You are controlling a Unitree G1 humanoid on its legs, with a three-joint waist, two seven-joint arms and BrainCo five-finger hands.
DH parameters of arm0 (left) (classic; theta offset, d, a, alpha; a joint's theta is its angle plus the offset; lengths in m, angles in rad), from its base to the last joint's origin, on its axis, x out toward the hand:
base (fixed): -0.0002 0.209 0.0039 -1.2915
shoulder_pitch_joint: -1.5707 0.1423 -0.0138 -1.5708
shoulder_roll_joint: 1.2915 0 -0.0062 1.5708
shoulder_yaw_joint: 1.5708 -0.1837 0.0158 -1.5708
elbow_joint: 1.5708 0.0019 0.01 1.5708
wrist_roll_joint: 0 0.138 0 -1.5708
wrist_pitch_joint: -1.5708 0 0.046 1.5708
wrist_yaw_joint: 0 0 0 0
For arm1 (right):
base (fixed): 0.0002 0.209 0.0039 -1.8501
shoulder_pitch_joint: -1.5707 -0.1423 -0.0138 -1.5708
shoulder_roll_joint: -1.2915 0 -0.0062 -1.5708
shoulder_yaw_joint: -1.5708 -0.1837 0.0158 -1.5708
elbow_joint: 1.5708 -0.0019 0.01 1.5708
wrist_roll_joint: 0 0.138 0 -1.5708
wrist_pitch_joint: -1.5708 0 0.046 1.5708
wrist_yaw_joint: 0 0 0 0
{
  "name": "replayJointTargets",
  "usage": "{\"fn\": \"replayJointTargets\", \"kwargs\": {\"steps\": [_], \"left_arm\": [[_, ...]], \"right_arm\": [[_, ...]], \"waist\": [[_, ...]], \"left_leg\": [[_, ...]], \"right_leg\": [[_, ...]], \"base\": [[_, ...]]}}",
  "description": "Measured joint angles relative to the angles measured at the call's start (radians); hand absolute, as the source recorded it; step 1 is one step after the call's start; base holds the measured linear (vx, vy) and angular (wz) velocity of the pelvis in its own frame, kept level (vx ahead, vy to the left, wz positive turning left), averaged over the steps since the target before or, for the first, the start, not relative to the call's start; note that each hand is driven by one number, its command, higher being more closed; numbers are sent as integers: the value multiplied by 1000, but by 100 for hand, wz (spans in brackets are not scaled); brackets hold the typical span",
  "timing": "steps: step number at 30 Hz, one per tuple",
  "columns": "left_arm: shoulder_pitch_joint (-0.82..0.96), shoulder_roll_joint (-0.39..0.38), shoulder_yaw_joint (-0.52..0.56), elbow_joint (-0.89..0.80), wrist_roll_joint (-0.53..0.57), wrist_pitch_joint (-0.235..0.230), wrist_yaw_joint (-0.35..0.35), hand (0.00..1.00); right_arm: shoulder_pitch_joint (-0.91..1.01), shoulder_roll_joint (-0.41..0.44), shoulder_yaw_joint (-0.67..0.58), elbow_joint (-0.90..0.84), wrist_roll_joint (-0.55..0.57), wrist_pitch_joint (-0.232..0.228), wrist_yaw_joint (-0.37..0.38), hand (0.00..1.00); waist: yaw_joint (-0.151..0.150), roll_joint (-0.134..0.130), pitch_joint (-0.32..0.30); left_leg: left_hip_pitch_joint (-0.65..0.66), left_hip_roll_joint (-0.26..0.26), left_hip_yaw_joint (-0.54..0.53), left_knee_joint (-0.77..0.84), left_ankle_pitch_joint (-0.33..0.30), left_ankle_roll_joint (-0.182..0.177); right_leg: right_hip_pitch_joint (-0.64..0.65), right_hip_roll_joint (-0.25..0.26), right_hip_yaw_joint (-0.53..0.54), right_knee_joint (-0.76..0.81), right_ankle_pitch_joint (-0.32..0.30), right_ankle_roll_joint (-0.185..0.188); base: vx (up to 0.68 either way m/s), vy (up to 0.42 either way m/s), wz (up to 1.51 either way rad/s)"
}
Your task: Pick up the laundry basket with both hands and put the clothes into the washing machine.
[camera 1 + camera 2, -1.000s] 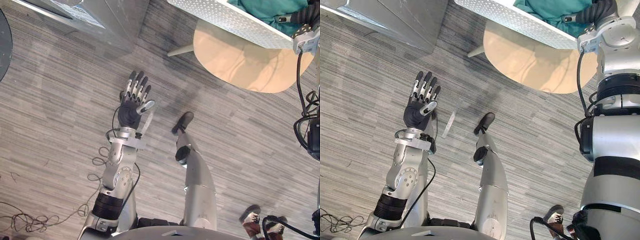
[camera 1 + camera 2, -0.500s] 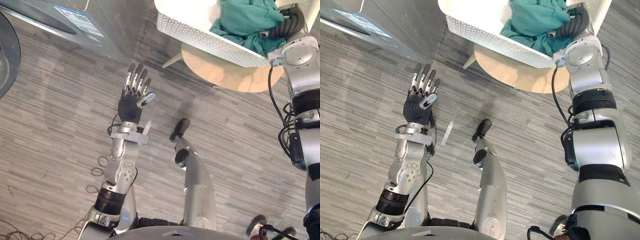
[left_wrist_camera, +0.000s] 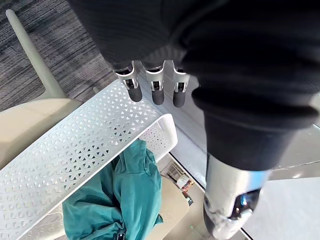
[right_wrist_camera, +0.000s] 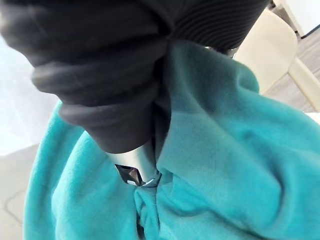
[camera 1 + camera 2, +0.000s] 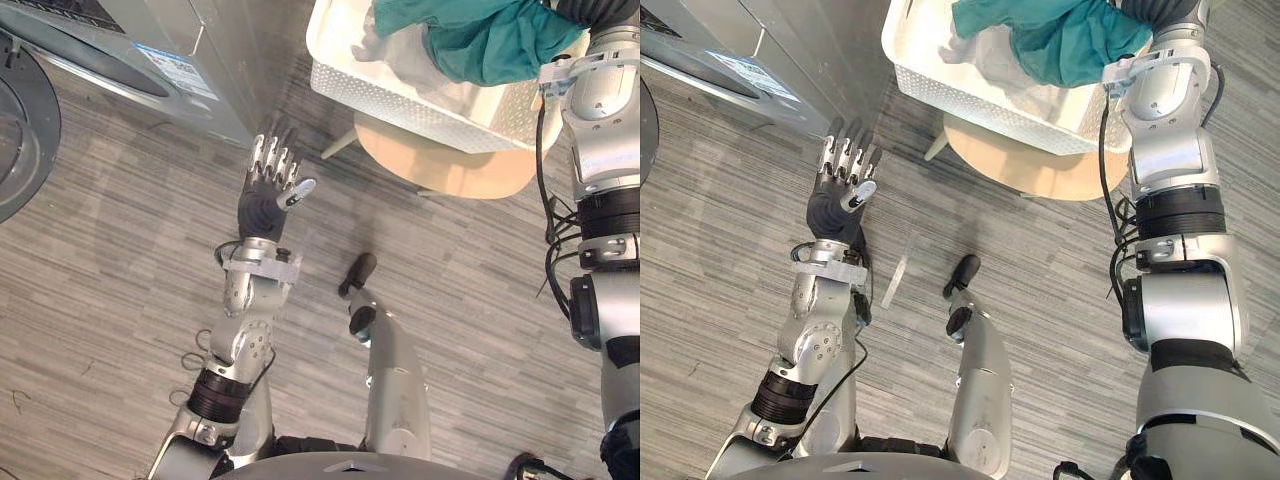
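Left hand (image 5: 265, 200) is hovering nearest, over bare floor (image 5: 120, 300). It is released, with straight fingers, holding nothing, and sitting just short of the basket's near corner.

Beyond it, the laundry basket (image 5: 980, 100) appears to be resting on a round beige stool (image 5: 1040, 175). Neither hand is gripping the basket.

Basket handling, as a judgement:
- It's perforated white plastic, so stiff and light.
- It's probably tippy on that small top if tugged from one side.
- Take it by the rim at the two opposite ends, one hand each, and lift level.

Contents: a teal garment (image 5: 1050, 40) is bunching up above the rim at the right end. Something pale and crumpled (image 5: 375, 45), likely white cloth, is lying at the other end.

The clothes are soft and limp, so they'll drape and drag. Grab a full bunch rather than an edge, or a trailing part may be catching on the rim.

Right hand (image 4: 115, 90) is lifting the teal cloth, with folds gathering round it. It's actually grasping.

Farthest away, the washing machine (image 5: 150, 40) is standing left of the basket and near it. Its round dark door (image 5: 25, 120) is showing at the left edge.
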Motion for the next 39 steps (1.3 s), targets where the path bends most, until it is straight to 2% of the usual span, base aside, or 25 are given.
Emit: {"fn": "replayJointTargets", "kwargs": {"steps": [5,8,11,12,13,15,16,18,20,22,24,27,31,36,39], "left_arm": [[-23,29,-6,1,-4,0,11,0],[-63,38,-8,1,-3,0,15,0],[-165,82,-3,-10,65,-1,30,0],[-204,103,5,-26,107,-1,42,0],[-288,145,24,-57,218,-8,80,0],[-404,214,51,-69,361,-21,133,0],[-444,240,60,-70,397,-22,150,0],[-582,360,90,-71,573,-19,231,0],[-646,446,91,-82,688,-10,280,0],[-669,533,79,-111,771,2,296,0],[-676,590,68,-137,802,3,282,0],[-729,673,8,-127,784,2,244,0],[-794,758,-108,-55,713,3,174,0],[-836,806,-222,21,635,4,85,0],[-848,810,-279,44,491,3,46,0]], "right_arm": [[9,15,-62,-22,86,-22,-3,100],[40,36,-117,-73,183,-38,-4,100],[131,64,-148,-259,264,-63,-3,100],[149,76,-149,-316,274,-73,-2,100],[192,86,-153,-429,296,-101,4,100],[246,99,-171,-559,301,-131,12,100],[261,107,-185,-597,301,-140,20,100],[312,112,-234,-728,309,-177,33,100],[362,110,-279,-811,343,-209,48,100],[428,99,-313,-889,395,-240,68,100],[484,67,-327,-947,437,-257,89,100],[526,4,-336,-1011,493,-258,137,100],[570,-32,-338,-1043,571,-258,188,100],[571,-43,-328,-1044,612,-258,205,100],[552,-69,-290,-1044,625,-258,220,100]], "waist": [[0,-1,0],[-1,-1,0],[-7,-1,0],[-11,-1,0],[-13,-1,0],[-19,-1,0],[-22,-1,0],[-32,-1,0],[-34,-1,1],[-40,-1,1],[-44,-2,0],[-54,-2,1],[-56,-2,1],[-58,-2,1],[-60,-2,1]], "left_leg": [[0,0,11,-21,13,3],[1,-1,25,-34,24,12],[9,-6,27,-50,31,11],[10,-7,27,-51,35,10],[11,-7,27,-51,35,10],[13,-6,27,-49,35,10],[13,-6,27,-48,35,10],[13,-4,27,-44,35,10],[13,0,26,-30,25,9],[10,6,27,7,-3,5],[0,14,29,45,-29,5],[-21,25,33,81,-49,7],[-23,33,44,103,-61,10],[-24,41,52,115,-69,10],[-31,49,53,133,-80,7]], "right_leg": [[-6,12,13,-35,22,1],[-8,13,15,-54,37,1],[-8,9,13,-54,40,2],[-8,9,13,-53,40,2],[-7,8,14,-52,40,3],[-4,8,12,-52,40,2],[-2,8,10,-52,40,3],[1,7,9,-53,42,3],[9,10,8,-57,44,3],[24,12,9,-66,45,5],[35,19,14,-84,48,14],[39,29,19,-110,63,22],[48,35,24,-126,79,16],[48,41,30,-131,87,14],[48,45,32,-132,87,13]], "base": [[19,-69,-9],[28,-40,-7],[31,-43,-1],[27,-55,-1],[29,-69,0],[21,-57,2],[14,-42,4],[12,-59,1],[8,-57,-1],[8,-54,-4],[0,-61,-11],[-9,-39,-10],[0,-42,-7],[14,-60,-6],[18,-64,-6]]}}
